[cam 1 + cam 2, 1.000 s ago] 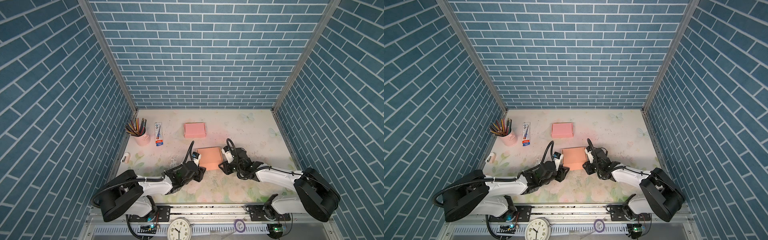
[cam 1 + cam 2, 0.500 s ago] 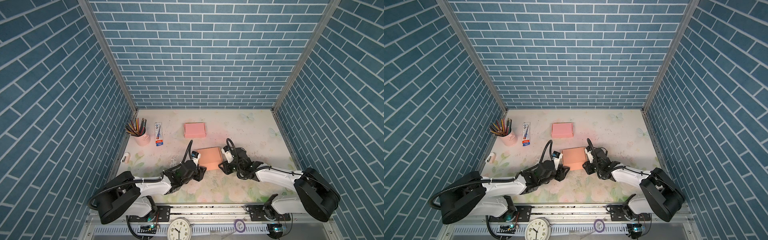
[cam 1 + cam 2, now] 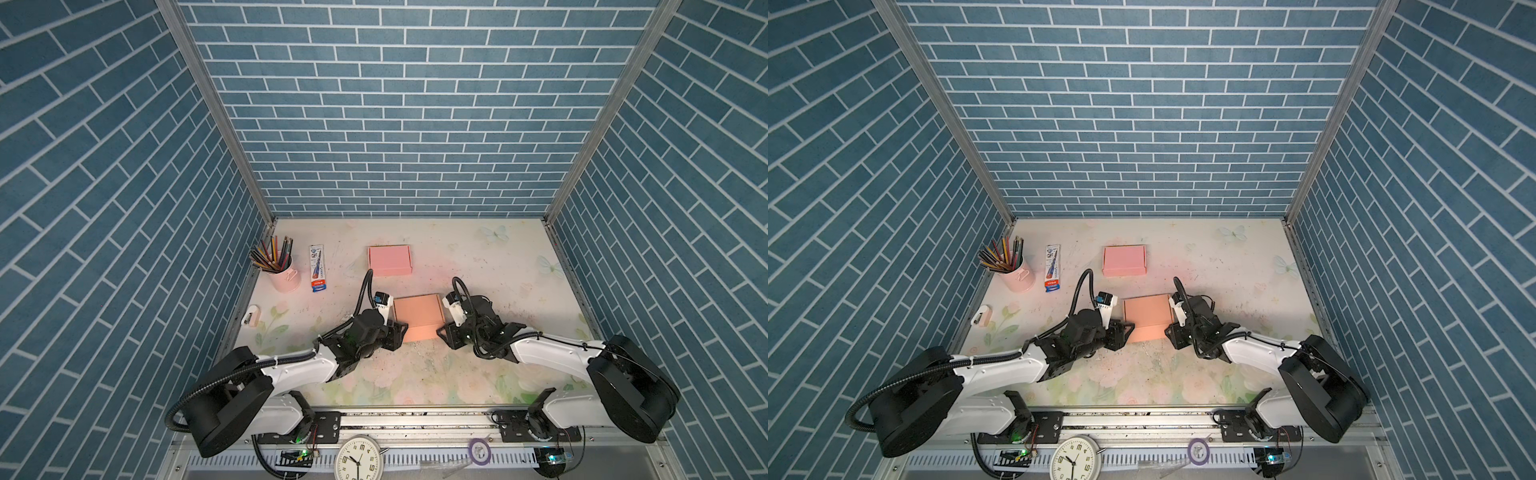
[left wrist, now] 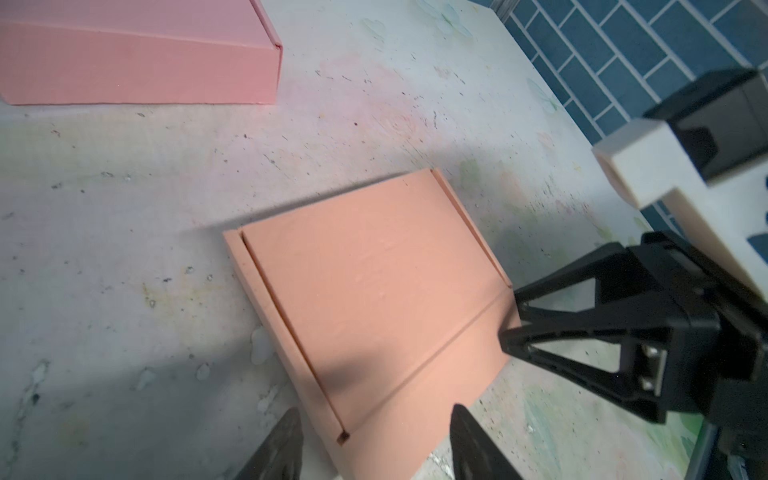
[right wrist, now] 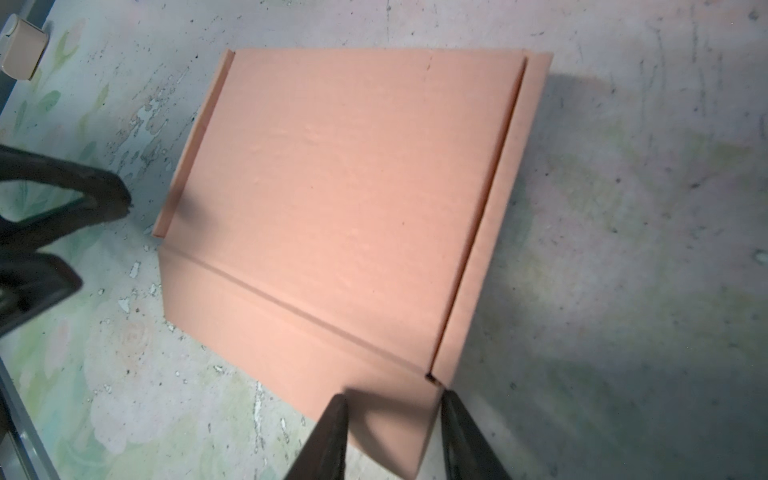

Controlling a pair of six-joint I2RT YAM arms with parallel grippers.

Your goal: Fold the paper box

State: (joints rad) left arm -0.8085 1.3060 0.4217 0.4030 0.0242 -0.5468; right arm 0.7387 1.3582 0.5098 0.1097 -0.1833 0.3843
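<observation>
A flat orange cardboard box (image 3: 417, 312) lies on the pale flowery table (image 3: 490, 266). It is a little below the middle in both top views, right between the two arms. A fold line runs across it near its lower edge, and the strip below that line looks lighter. Thin strips run along its two sides.

The left gripper (image 3: 400, 335) is at the box's lower left corner. In the left wrist view its two black fingers (image 4: 286, 440) stand wide apart. That corner of the box lies between them, and they squeeze nothing.

The right gripper (image 3: 440, 332) is at the box's lower right corner. In the right wrist view its fingers (image 5: 332, 436) are partly spread, and the corner of the strip lies flat between them. The tips are right at the cardboard edge, but I cannot tell if they touch it. They do not pinch the box.

A closed pink cardboard box (image 3: 390, 259) sits higher up in the frame, well apart from the orange one. At the upper left of the table stands a pink cup of coloured pencils (image 3: 284, 274), with a long pen pack (image 3: 318, 268) just beside it. A small white thing (image 3: 250, 321) lies at the table's left edge. A round white clock (image 3: 358, 459) is at the very bottom of the frame. Blue brick walls (image 3: 395, 104) stand all around.
</observation>
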